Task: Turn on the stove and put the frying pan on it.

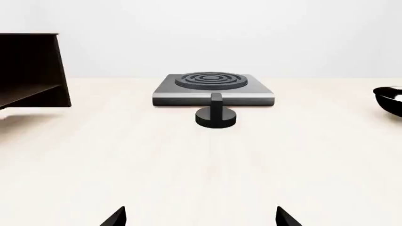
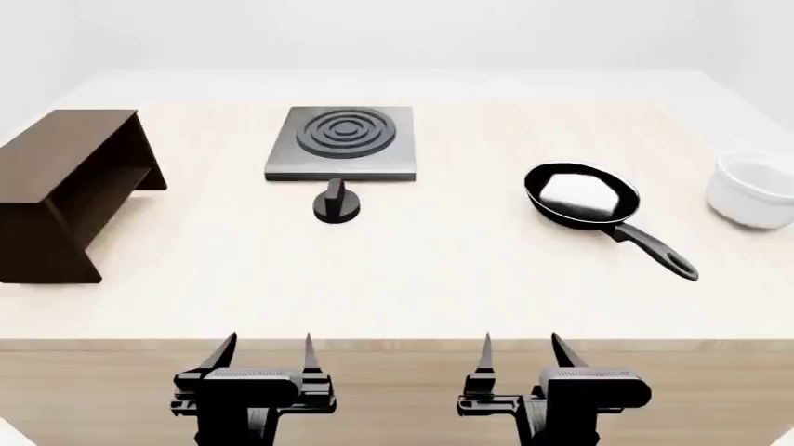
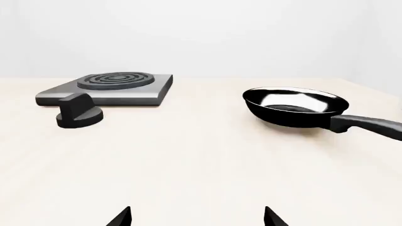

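Both hands sit at the near edge of the table, well apart from everything on it: the left hand and the right hand each have their fingers spread and hold nothing. The stove lies toward the far side, roughly ahead of the left hand, with its knob just in front of it; the pan rests on the table to the right of the stove, handle pointing toward the near right, with a white bowl beyond it and a brown shelf at the far left. The likely trouble starts at the knob: it is small and stands free of the plate, so a grip that lands off-centre may push it across the table instead of turning it. The pan's glossy handle is thin and long; a hold near its looped end would probably let the pan tip or swing, and a careless reach could knock the bowl. Setting the pan down off the rings would leave it overhanging the plate. No brand, label or writing can be read anywhere in these views.
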